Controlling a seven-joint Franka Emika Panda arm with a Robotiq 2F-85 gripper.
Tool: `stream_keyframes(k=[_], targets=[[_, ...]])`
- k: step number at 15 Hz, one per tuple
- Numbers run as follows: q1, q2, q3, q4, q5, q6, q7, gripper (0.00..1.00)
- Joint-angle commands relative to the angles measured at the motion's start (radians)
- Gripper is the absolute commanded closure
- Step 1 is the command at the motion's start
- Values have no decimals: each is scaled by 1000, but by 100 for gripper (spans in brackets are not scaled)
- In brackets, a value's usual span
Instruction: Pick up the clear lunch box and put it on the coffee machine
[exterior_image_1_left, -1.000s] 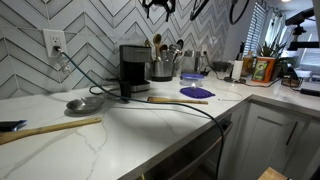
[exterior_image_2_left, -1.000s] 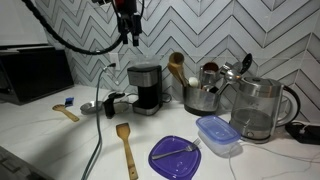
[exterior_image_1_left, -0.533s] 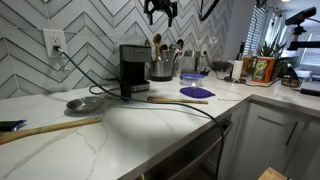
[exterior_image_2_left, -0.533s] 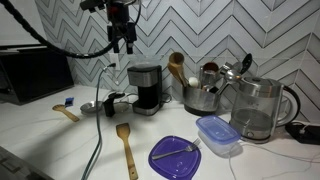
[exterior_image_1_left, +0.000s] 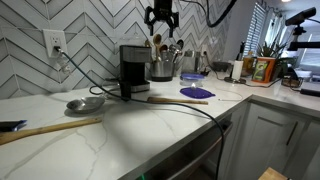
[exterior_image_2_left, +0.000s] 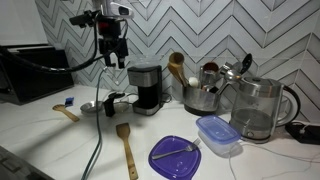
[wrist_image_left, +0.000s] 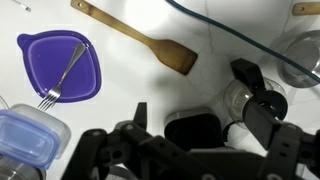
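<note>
The black coffee machine (exterior_image_1_left: 133, 66) stands against the tiled wall; it also shows in an exterior view (exterior_image_2_left: 146, 88), and its dark top shows in the wrist view (wrist_image_left: 196, 130). My gripper (exterior_image_1_left: 160, 17) hangs in the air above and a little to one side of it, seen also in an exterior view (exterior_image_2_left: 113, 50). In the wrist view its fingers (wrist_image_left: 200, 112) are spread apart with nothing between them. I can make out the clear lunch box in an exterior view and in the wrist view.
Near the machine are a steel utensil crock (exterior_image_2_left: 203, 97), a glass kettle (exterior_image_2_left: 258, 108), a blue-lidded container (exterior_image_2_left: 218, 135), a purple disc with a fork (wrist_image_left: 58, 68) and a wooden spatula (wrist_image_left: 140, 38). A metal bowl (exterior_image_1_left: 85, 103) and a black cable (exterior_image_1_left: 190, 108) lie on the counter.
My gripper has come down from the top of the picture toward the coffee machine and shifted sideways. The things on the counter have not moved.
</note>
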Motion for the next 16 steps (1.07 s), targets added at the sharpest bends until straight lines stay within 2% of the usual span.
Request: stream_keyframes(k=[1, 7, 9, 10, 12, 16], targets=[[10, -122, 10, -242, 50, 155, 37, 0], [42, -222, 53, -557, 148, 453, 124, 0], [50, -254, 76, -668, 159, 541, 189, 0], [42, -173, 63, -524, 137, 458, 138, 0], [48, -199, 78, -604, 139, 510, 172, 0], [47, -223, 80, -627, 140, 516, 178, 0]])
